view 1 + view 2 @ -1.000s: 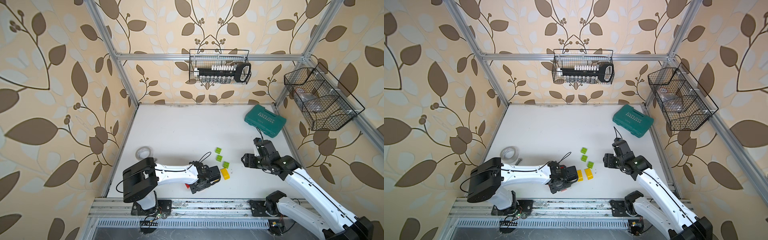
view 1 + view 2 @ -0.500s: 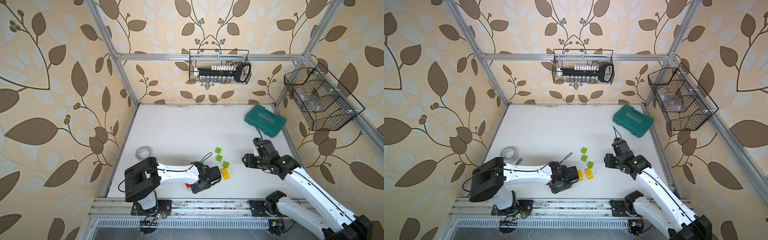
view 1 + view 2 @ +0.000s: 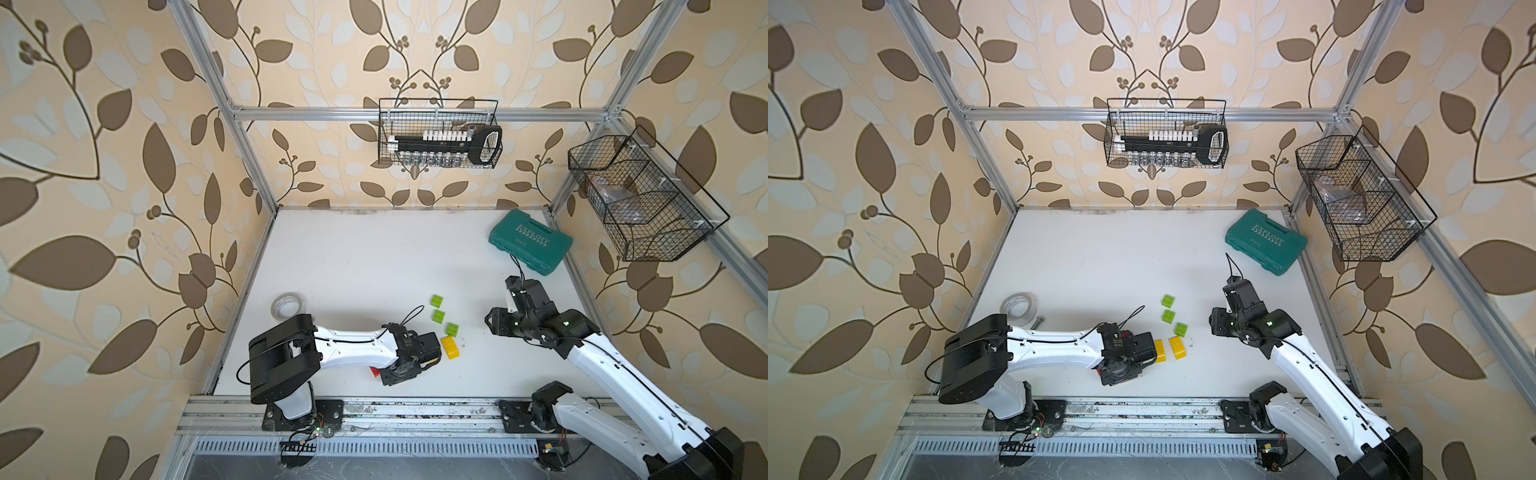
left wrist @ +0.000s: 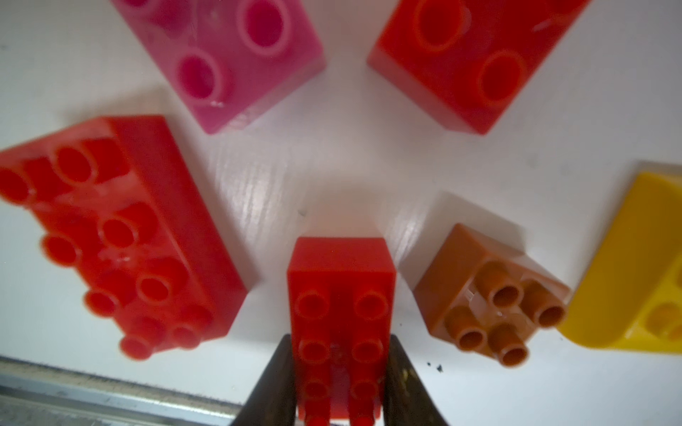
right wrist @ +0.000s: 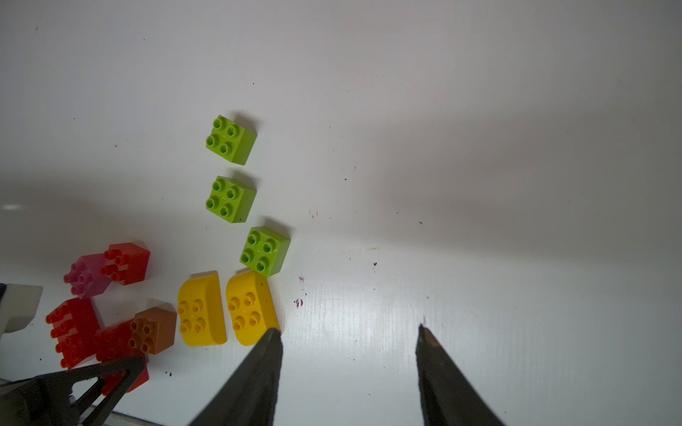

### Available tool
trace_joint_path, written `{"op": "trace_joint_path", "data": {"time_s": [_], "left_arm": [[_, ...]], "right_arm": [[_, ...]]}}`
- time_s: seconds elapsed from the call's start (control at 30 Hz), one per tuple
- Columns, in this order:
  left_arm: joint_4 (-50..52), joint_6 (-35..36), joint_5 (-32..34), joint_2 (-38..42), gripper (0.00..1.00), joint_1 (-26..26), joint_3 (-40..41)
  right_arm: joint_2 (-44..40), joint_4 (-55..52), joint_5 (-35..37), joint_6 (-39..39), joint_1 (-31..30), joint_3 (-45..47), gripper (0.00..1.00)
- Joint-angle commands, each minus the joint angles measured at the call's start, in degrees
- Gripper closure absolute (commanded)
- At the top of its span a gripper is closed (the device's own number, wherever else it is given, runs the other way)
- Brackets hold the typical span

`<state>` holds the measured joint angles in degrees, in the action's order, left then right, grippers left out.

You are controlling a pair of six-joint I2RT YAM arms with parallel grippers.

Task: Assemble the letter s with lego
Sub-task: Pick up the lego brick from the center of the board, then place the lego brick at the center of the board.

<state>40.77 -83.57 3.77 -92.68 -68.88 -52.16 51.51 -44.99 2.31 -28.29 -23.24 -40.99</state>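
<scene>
Left wrist view, red brick (image 4: pixel 341 295) clamped in left tool (image 4: pixel 339 337), right tool (image 5: pixel 347 328) parted, empty

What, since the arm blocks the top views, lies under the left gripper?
A red brick shut in the left gripper, brown brick beside. Fingers cover its sides.

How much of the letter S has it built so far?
Barely begun. Three lime green bricks and two yellow bricks lie in a bent row, the likely start. The left gripper is shut on a red brick; the right gripper hangs open and empty beside the yellows. The long red brick, pink brick, square red brick and brown brick lie loose, not yet placed.
</scene>
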Motion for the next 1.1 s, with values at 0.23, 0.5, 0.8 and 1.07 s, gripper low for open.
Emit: {"op": "trace_joint_path", "data": {"time_s": [0.23,0.5,0.8,1.07], "left_arm": [[9.6,9.9,6.6,8.1,0.86,0.8,-7.1],[18.8,30.7,11.1,13.2,0.94,7.1,-20.8],[12.7,71.8,9.9,10.5,0.99,20.8,-34.0],[8.1,105.0,6.8,-1.5,1.0,22.5,-35.1]], "right_arm": [[0.1,-1.4,0.4,0.3,-0.2,-2.9,0.45],[-2.2,0.2,-0.1,1.4,-0.3,-4.9,0.46],[2.3,1.2,0.9,3.8,-0.3,-8.3,0.46],[0.9,6.9,-1.2,6.7,-0.3,-5.4,0.48]]}}
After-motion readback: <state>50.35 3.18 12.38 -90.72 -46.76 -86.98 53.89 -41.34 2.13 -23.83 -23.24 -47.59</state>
